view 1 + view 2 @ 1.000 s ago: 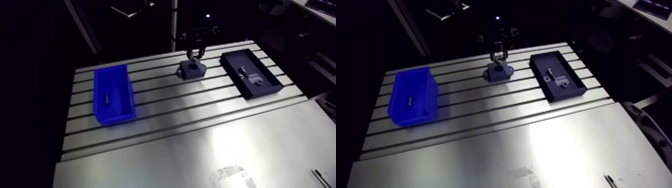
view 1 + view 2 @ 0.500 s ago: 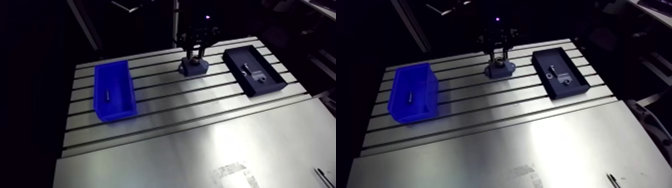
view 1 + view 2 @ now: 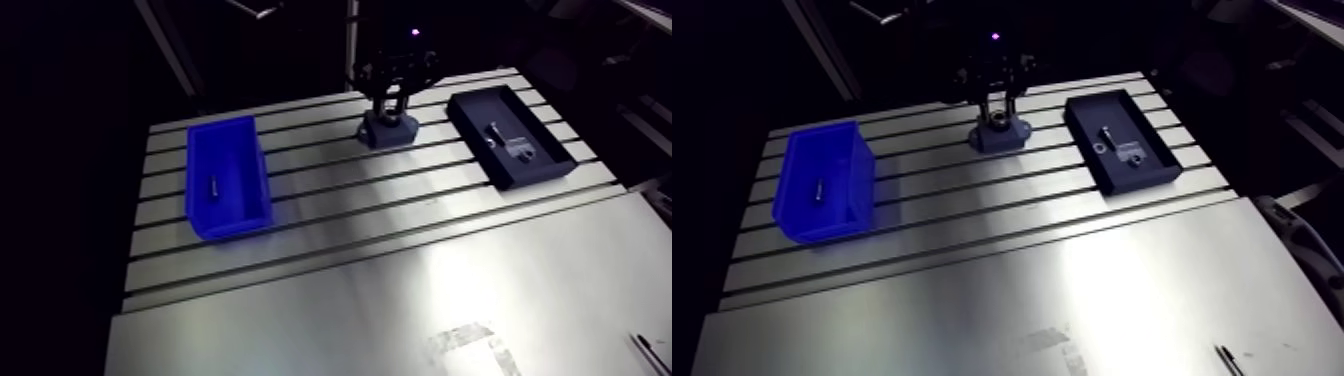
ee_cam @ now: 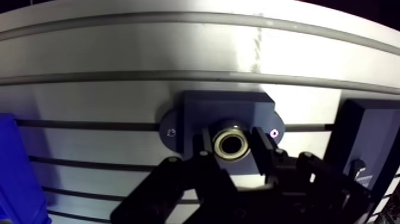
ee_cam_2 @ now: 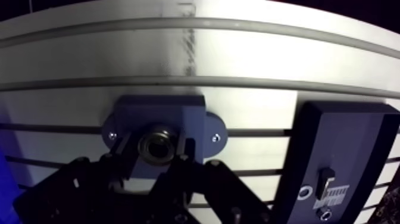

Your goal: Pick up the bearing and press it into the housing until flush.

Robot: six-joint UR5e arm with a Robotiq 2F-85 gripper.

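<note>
The dark blue-grey housing (image 4: 220, 110) stands on the slotted table, its two flange screws showing on either side. The bearing (image 4: 231, 143), a shiny metal ring, sits at the housing's bore, pressed between the two black fingers (image 4: 204, 149). My gripper (image 4: 231, 146) is shut on it. In the arm view the gripper (image 3: 392, 102) comes straight down onto the housing (image 3: 388, 130) at the table's far middle. How deep the bearing sits in the bore is hidden by the fingers.
A blue bin (image 3: 228, 182) with a small dark part (image 3: 213, 187) stands at the table's left. A dark tray (image 3: 510, 140) holding small metal parts (image 5: 324, 182) lies right of the housing. A smooth plate (image 3: 400, 310) covers the near table.
The gripper with the bearing has come down closer onto the housing. The arm view has shifted slightly with the arm. Bin and tray stay put.
</note>
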